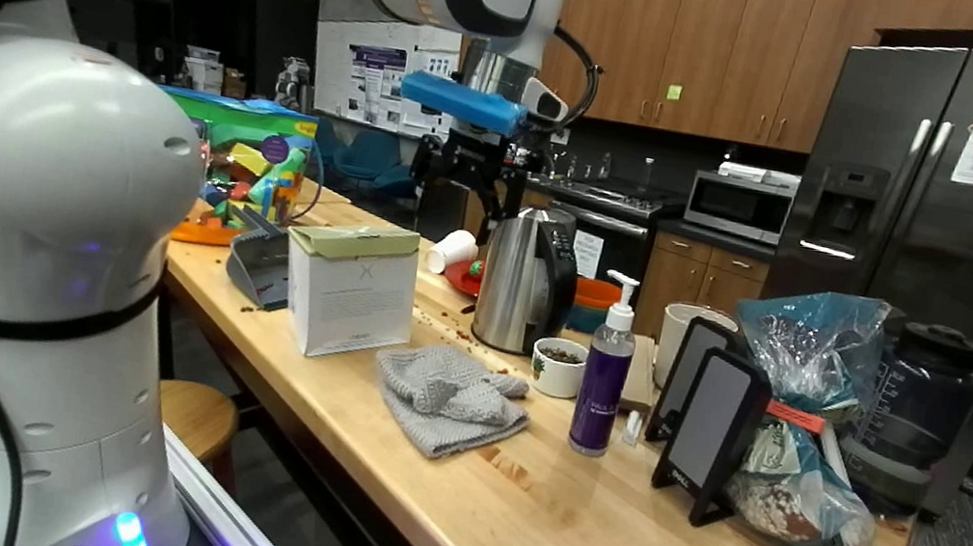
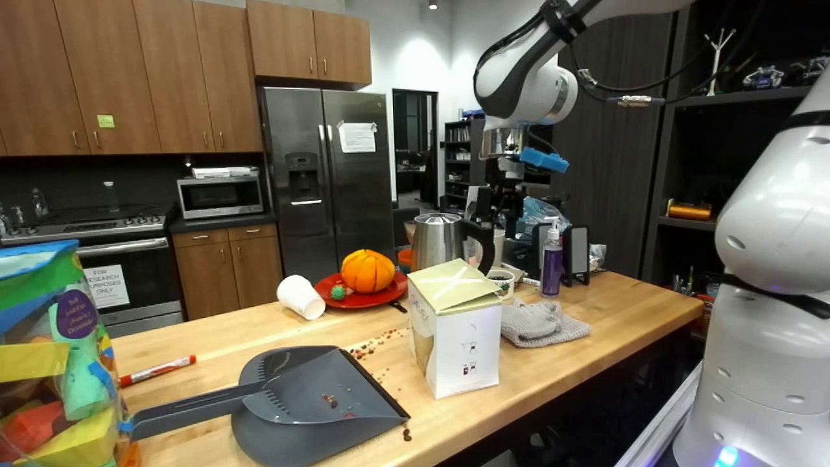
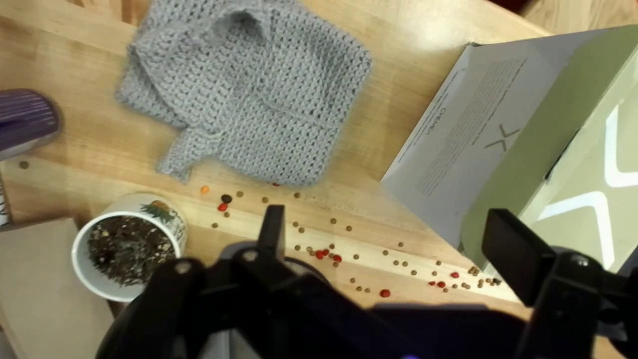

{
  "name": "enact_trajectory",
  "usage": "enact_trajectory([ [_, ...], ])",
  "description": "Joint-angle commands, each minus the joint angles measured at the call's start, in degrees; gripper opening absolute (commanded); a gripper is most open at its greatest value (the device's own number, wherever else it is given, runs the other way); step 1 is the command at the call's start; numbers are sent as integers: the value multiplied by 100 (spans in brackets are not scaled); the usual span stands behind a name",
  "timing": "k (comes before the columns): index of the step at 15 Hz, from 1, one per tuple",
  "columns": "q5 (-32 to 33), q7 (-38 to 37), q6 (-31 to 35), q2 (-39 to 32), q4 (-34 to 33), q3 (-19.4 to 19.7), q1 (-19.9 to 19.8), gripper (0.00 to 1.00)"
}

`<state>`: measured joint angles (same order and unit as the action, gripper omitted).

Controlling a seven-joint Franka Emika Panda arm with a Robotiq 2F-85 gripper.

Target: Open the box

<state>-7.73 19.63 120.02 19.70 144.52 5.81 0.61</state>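
Observation:
The box (image 1: 351,296) is white with a pale green lid and stands upright on the wooden table. In an exterior view (image 2: 457,347) and the wrist view (image 3: 463,129) its lid lies over the top, with a narrow gap along one edge. My gripper (image 1: 467,197) is open and empty, higher than the box and apart from it. It also shows near the kettle's handle in an exterior view (image 2: 498,217). In the wrist view my fingers (image 3: 389,244) are wide apart, and the right finger overlaps the box's lid corner in the picture.
A steel kettle (image 1: 509,282) stands close to the gripper. A grey cloth (image 1: 453,395), a small cup (image 1: 556,374), a purple bottle (image 1: 602,389) and black speakers (image 1: 712,431) are on the table. A dustpan (image 2: 311,402), white cup (image 2: 300,297) and red plate (image 2: 363,298) lie around the box.

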Motion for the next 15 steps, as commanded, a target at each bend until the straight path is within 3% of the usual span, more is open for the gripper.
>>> enact_trajectory([
  [1,-604,408,240,157,304,143,147,100],
  [7,-1444,970,-97,11,46,288,237,100],
  [13,-1543,1296,-1186,-314,-638,435,182,100],
  [15,-1292,1321,-1182,-280,-675,313,151,100],
])
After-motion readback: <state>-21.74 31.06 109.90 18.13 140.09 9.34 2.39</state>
